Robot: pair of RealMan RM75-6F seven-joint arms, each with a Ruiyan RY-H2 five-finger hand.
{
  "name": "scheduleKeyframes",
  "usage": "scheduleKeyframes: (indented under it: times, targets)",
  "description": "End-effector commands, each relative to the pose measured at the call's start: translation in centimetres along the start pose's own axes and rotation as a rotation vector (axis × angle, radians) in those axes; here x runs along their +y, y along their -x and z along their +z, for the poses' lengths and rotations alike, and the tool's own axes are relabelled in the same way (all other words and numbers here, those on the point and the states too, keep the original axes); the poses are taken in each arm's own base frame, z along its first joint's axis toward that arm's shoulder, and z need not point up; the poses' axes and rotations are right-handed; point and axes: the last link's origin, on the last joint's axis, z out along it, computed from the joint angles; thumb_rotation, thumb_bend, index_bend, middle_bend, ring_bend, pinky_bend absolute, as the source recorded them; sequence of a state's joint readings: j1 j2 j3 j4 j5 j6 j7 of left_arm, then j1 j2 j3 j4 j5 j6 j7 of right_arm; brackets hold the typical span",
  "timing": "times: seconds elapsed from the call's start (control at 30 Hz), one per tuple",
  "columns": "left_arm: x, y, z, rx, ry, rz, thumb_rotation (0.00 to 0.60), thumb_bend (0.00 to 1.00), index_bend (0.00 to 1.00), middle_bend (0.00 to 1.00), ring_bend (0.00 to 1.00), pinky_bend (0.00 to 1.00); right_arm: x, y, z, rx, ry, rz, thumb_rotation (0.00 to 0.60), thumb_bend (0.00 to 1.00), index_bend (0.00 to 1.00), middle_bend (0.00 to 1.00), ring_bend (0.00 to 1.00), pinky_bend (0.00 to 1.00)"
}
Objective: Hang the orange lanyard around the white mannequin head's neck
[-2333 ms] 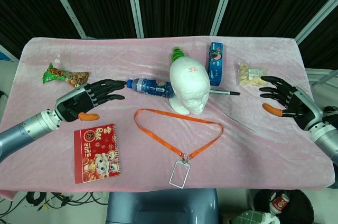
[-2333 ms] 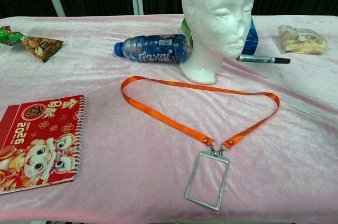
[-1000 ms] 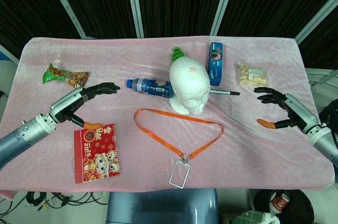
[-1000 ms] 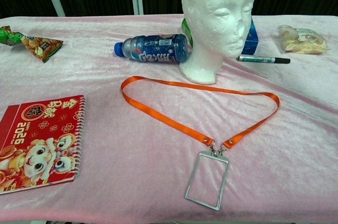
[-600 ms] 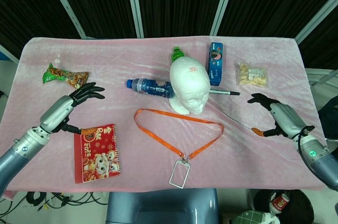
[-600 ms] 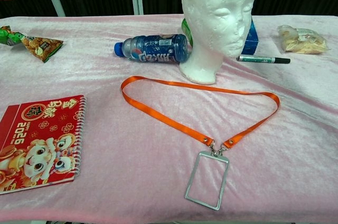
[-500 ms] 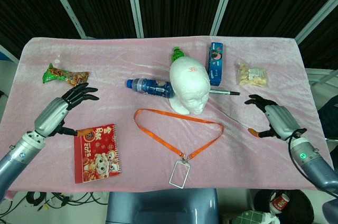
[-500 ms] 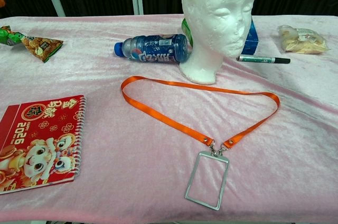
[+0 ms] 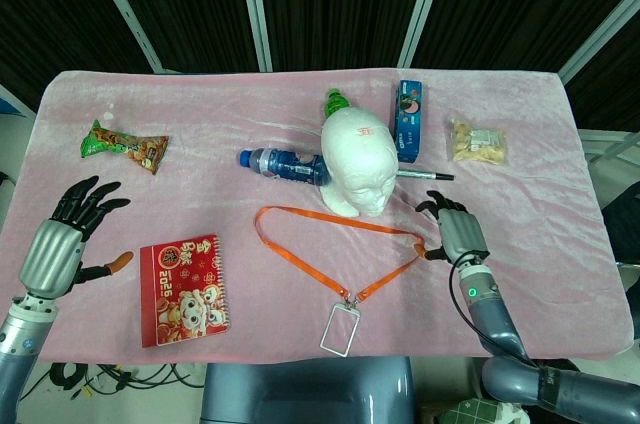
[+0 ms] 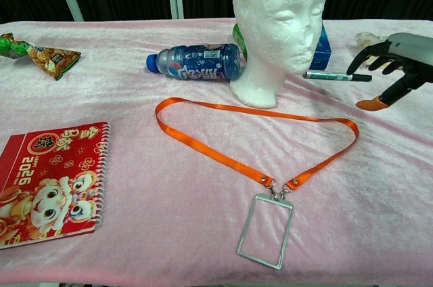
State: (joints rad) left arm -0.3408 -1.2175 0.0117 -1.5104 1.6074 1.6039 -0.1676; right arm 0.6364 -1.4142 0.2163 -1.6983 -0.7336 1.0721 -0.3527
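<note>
The orange lanyard point(image 9: 330, 219) point(image 10: 223, 155) lies flat in a loop on the pink cloth, its clear badge holder point(image 9: 339, 330) point(image 10: 264, 230) nearest me. The white mannequin head point(image 9: 357, 161) point(image 10: 277, 19) stands upright just behind the loop. My right hand point(image 9: 458, 231) point(image 10: 392, 57) hovers with fingers spread, holding nothing, just right of the loop's right bend. My left hand point(image 9: 68, 239) hangs open at the table's left edge, left of the red notebook, far from the lanyard; the chest view does not show it.
A blue bottle point(image 9: 283, 164) lies left of the head, a green bottle point(image 9: 336, 100) and blue box point(image 9: 408, 120) behind it. A marker point(image 9: 424, 174) and snack bag point(image 9: 477, 142) sit right. A red notebook point(image 9: 184, 287) and green snack packet point(image 9: 124, 144) are at left.
My right hand has swung in from the far right toward the lanyard's right bend and now shows in the chest view. My left hand has drawn back to the table's left edge.
</note>
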Motion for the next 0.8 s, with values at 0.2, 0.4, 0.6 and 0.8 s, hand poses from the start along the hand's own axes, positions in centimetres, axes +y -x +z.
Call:
scheduleKeyframes:
  times: [0.2,0.4,0.6,0.8]
  targets:
    - [-1.1,0.9,-0.9,-0.010,-0.024,-0.001,0.600,0.16,0.24,0.12,0.00,0.06,-1.9,1.8,2.2,0.024,0.049,-0.023,0.600,0.19,0.39,0.10,0.15,0.15]
    - [-1.5,1.1,-0.9,-0.010,-0.031,-0.003,0.600,0.16,0.24,0.11,0.00,0.05,-2.0,3.1,2.7,-0.009,0.095,-0.021,0.600,0.22,0.43,0.10,0.15,0.15]
    - [-1.7,1.2,-0.9,0.000,-0.032,0.007,0.600,0.16,0.24,0.11,0.00,0.05,-1.2,3.9,3.3,-0.016,0.131,-0.022,0.600,0.24,0.44,0.10,0.15,0.15]
    - [-1.9,1.1,-1.0,0.002,-0.037,0.014,0.600,0.16,0.24,0.12,0.00,0.05,-0.4,4.7,3.7,-0.013,0.146,-0.007,0.600,0.24,0.47,0.10,0.15,0.15]
